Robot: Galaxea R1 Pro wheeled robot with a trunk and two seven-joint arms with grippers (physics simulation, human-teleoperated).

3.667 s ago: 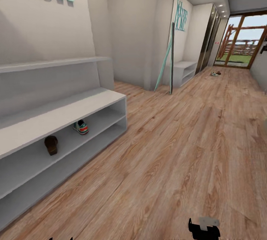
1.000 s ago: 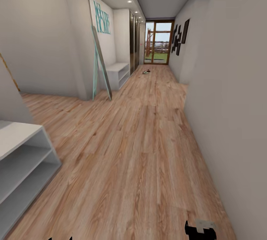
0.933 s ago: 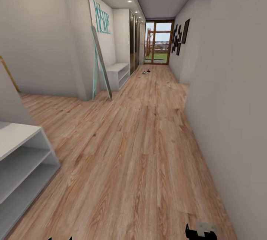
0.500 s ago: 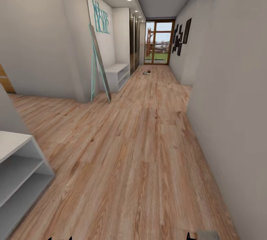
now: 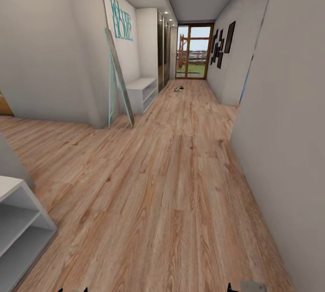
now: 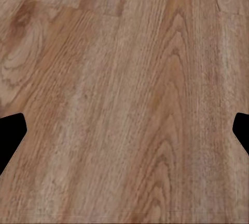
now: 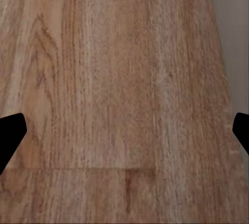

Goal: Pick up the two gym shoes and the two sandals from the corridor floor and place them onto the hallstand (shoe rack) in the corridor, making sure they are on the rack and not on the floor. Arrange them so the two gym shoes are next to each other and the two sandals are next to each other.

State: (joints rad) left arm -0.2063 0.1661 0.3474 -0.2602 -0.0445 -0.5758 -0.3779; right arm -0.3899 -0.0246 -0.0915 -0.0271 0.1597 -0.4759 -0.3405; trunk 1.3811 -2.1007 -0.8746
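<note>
With both the left end effector (image 6: 124, 130) and the right end effector (image 7: 124, 130) spread wide and empty over bare corridor floor (image 5: 180, 183), the shoes (image 5: 178, 88) left to collect lie far ahead down the hall, so carrying them back to the hallstand (image 5: 20, 224) beside the left end effector remains.

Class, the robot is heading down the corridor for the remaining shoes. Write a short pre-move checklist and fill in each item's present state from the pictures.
1. Shoes on the floor sighted far down the corridor: ok.
2. Which shoes they are: cannot tell, too small.
3. Corridor floor ahead free of obstacles: ok.
4. Left gripper open, holding nothing: ok.
5. Right gripper open, holding nothing: ok.
6. Clearance from the right-hand wall: cannot tell, it looks near.
</note>
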